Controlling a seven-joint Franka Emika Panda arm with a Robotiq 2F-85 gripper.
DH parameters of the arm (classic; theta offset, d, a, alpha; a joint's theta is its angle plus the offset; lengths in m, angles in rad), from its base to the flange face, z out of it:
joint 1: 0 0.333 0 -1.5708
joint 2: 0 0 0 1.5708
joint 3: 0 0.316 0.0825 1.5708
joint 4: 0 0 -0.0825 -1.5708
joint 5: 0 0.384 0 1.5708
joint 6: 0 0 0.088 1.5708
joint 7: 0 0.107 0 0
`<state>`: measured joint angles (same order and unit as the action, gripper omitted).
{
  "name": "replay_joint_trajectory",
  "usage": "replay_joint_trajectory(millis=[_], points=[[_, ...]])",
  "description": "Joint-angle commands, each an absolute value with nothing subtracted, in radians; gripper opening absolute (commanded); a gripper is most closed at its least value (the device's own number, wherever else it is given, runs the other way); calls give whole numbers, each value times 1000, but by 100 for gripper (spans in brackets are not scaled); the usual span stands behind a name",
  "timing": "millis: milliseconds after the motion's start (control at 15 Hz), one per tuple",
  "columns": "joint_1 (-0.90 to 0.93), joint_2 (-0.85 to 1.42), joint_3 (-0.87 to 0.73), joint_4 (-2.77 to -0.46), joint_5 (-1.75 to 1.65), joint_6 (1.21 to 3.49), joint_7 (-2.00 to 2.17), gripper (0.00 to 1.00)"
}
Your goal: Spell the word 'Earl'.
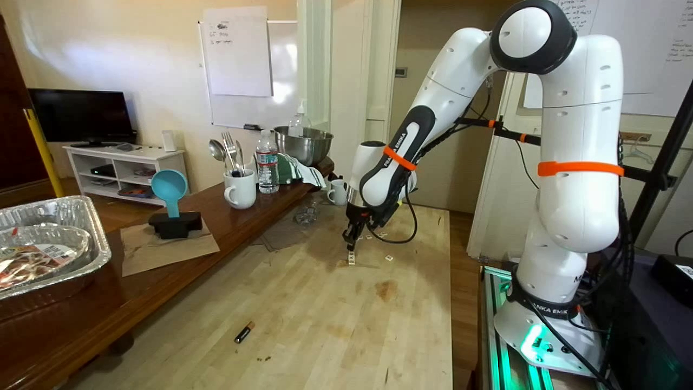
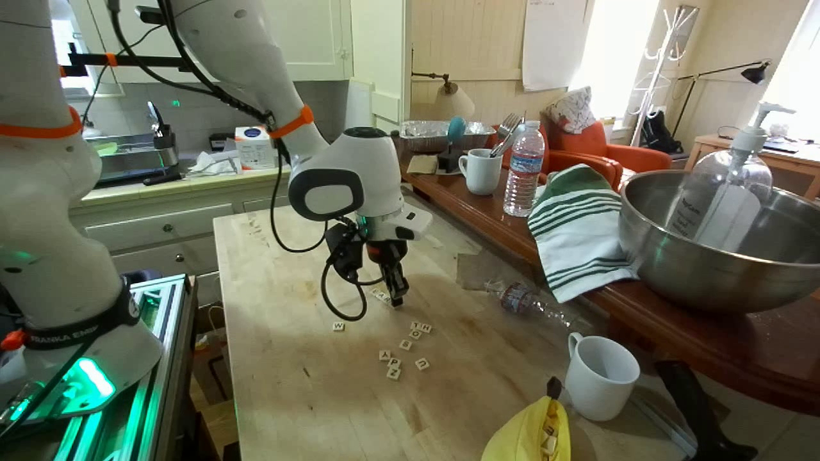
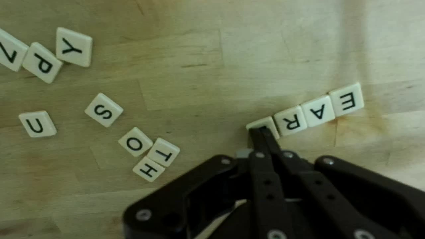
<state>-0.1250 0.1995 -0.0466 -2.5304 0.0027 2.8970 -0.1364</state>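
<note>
While the R tile (image 3: 291, 120) lies face up on the wooden tabletop (image 3: 212, 43), the A tile (image 3: 318, 111) touches it on the right in the wrist view, and the E tile (image 3: 346, 99) touches the far edge of the A tile. A fourth letter tile (image 3: 265, 122) sits left of the R tile, edges apparently touching; all four line up.

Robotiq gripper (image 3: 262, 130): black fingers (image 3: 260, 146) together, tips over the fourth letter tile, left of the R tile. They cover much of its face; letter not readable. Cannot tell whether the tips press on it.

Loose tiles, wrist view, all left of the R tile: T tile (image 3: 163, 152) and H tile (image 3: 148, 169) nearest, touching each other; O tile (image 3: 135, 142) just beside the T tile; S tile (image 3: 104, 110) farther out; U tile (image 3: 37, 124) beyond. Y tile (image 3: 73, 47), P tile (image 3: 42, 63) and Z tile (image 3: 10, 49) form a touching chain, well left of the R tile and higher up.

W tile (image 2: 338, 326), in an exterior view: apart from the R tile, on the side of the robot base (image 2: 122, 352).

Battery (image 1: 244, 332), in an exterior view: well apart from the R tile, toward the camera. Yellow banana-shaped pouch (image 2: 516, 435), in an exterior view: also well apart from the R tile, white mug (image 2: 602, 384) just beside it.
</note>
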Motion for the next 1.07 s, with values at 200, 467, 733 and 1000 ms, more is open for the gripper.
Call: replay_joint_trajectory(millis=[200,467,733,1000], points=[[-111,151,-60,-2557,-10,2865,-114,0],[-111,124,-46,-2571,1,2855,-136,0],[-105,94,-34,-2589,0,2850,-163,33],[-94,65,-28,-2603,-10,2830,-190,62]])
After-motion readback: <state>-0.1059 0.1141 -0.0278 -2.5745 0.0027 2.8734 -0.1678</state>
